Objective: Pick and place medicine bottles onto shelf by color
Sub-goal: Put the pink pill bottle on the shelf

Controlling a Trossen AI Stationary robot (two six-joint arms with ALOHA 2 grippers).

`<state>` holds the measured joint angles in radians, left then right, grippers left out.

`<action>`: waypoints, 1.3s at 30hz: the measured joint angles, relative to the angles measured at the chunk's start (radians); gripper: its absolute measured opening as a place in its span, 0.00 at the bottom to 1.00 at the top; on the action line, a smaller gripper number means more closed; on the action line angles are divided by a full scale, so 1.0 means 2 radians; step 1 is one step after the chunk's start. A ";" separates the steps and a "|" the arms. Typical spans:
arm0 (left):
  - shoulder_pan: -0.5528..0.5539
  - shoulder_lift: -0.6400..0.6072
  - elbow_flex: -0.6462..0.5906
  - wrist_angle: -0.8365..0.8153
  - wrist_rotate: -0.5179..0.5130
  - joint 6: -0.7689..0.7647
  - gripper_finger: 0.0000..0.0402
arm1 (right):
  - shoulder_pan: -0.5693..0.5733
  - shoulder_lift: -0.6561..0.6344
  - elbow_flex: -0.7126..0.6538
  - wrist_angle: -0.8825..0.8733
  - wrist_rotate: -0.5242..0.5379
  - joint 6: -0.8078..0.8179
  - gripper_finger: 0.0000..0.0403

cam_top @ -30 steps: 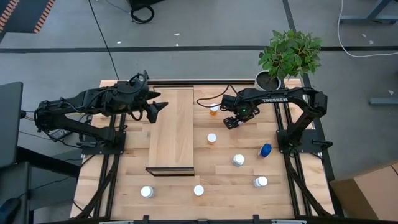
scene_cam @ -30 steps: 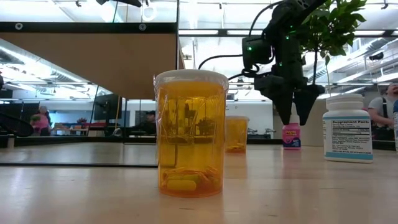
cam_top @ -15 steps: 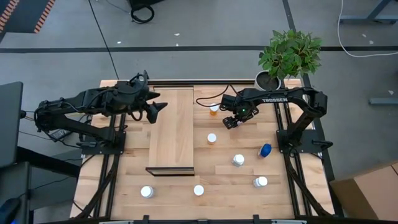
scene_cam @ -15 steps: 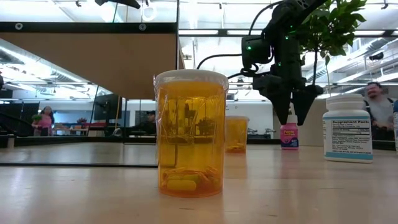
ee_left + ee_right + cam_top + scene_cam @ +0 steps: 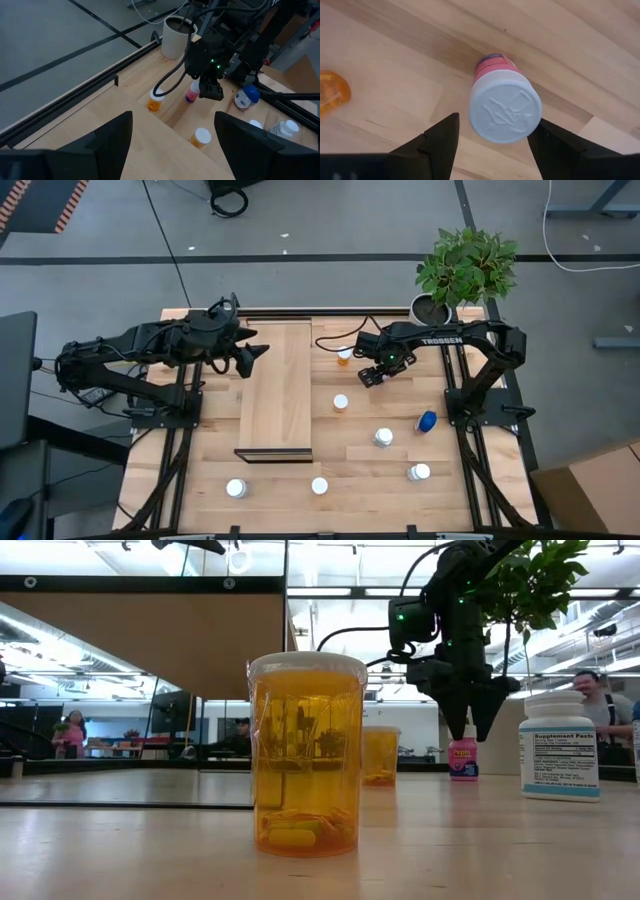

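From above, the right gripper point(image 5: 375, 374) hangs over the far half of the bench point(image 5: 370, 470), just beside an orange bottle point(image 5: 344, 356) and well apart from the white-capped bottles nearer the front. The shelf point(image 5: 280, 390) lies flat along the bench's left middle, with the left gripper point(image 5: 252, 355) at its far left edge, jaws spread and holding nothing.

At bench height, a large orange bottle point(image 5: 306, 753) fills the foreground. Behind it the right gripper point(image 5: 470, 720) points down, its jaws apart, with the pink bottle point(image 5: 462, 758) showing just below and between the tips — no contact visible. A white bottle point(image 5: 558, 746) stands off to one side.

From the left wrist, the left jaws stand wide over the shelf point(image 5: 165, 150); far ahead of them the right gripper point(image 5: 210, 93) hangs by the pink bottle point(image 5: 193, 92), near the white plant pot point(image 5: 177, 37).

From the right wrist, the pink bottle's white cap point(image 5: 505, 105) sits between the two fingers point(image 5: 432, 145) — the jaws open, a gap on each side.
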<state>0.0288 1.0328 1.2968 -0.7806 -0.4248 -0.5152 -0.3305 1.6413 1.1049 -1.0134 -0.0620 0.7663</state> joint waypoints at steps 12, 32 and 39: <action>0.000 0.000 0.000 -0.002 0.000 0.000 0.71 | 0.000 0.000 0.000 -0.004 0.000 0.000 0.53; 0.000 0.000 0.000 -0.001 0.000 0.001 0.71 | -0.001 0.000 0.000 0.032 0.033 -0.005 0.53; 0.000 0.000 0.000 -0.001 0.000 0.001 0.71 | 0.000 0.000 0.000 0.031 0.046 0.000 0.48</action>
<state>0.0284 1.0328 1.2964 -0.7830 -0.4248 -0.5137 -0.3305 1.6413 1.1057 -0.9509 0.0299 0.7669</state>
